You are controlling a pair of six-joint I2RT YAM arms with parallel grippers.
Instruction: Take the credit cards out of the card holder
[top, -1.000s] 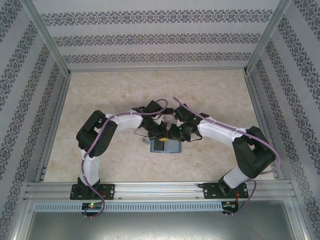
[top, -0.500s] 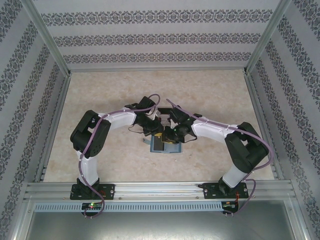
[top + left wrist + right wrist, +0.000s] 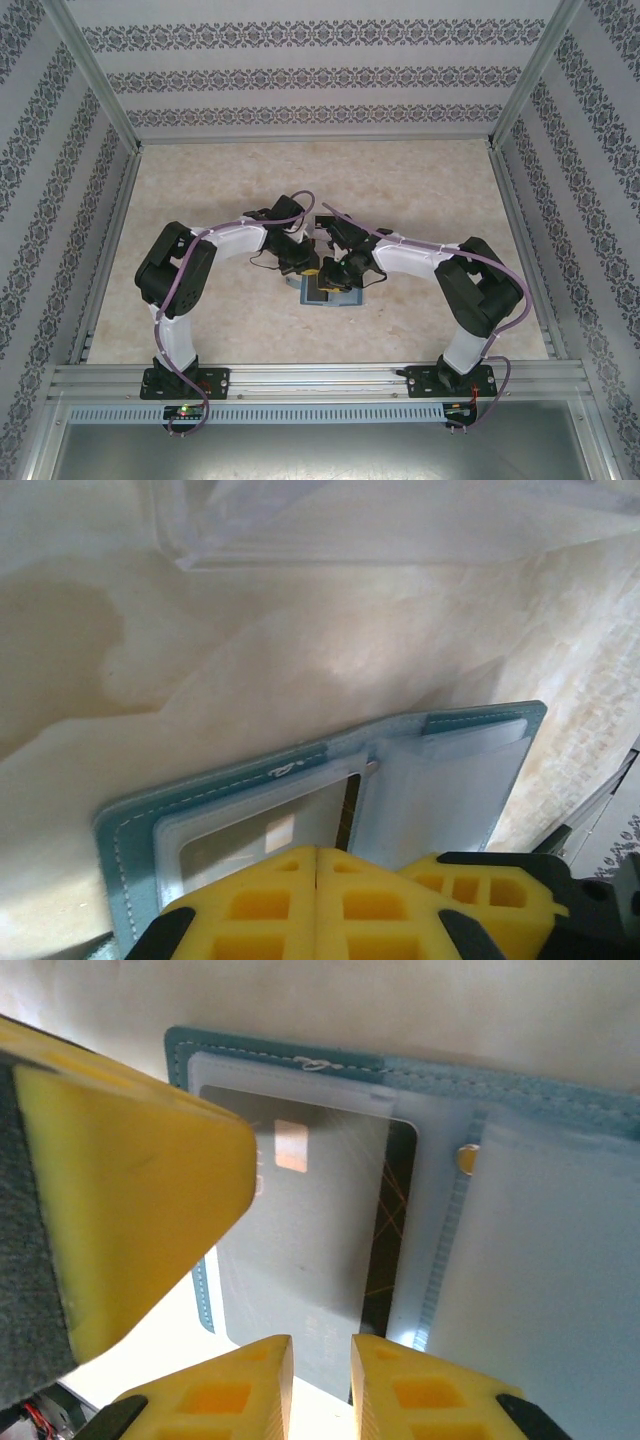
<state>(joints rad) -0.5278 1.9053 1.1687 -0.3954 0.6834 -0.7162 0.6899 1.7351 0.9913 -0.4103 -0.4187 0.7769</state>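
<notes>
Right now the holder lies open and flat on the tabletop, close in front of both arms, with its pale inside facing up. A clear box sits a little way off on the far side of the holder. A grey card is tucked in the holder's left panel. A dark stripe runs along its edge, next to the fold. The card is inside the holder, so I think the job is only at its start.

The left jaws are squeezed tight together with nothing between them. They hover over the holder's far left part and do not pin it down. The right jaws hang over the near end of the grey card. They are a little apart, and the card shows in the gap, so they do not look like they are pinching it.

To do this step well, I think the left jaws should press down so the holder cannot slide or lift. The right jaws need to catch the card's end only, not the thin pocket cover. A slow, flat pull away from the holder, in line with the pocket, should work best. Pulling upward might bend the card or drag the holder along.
</notes>
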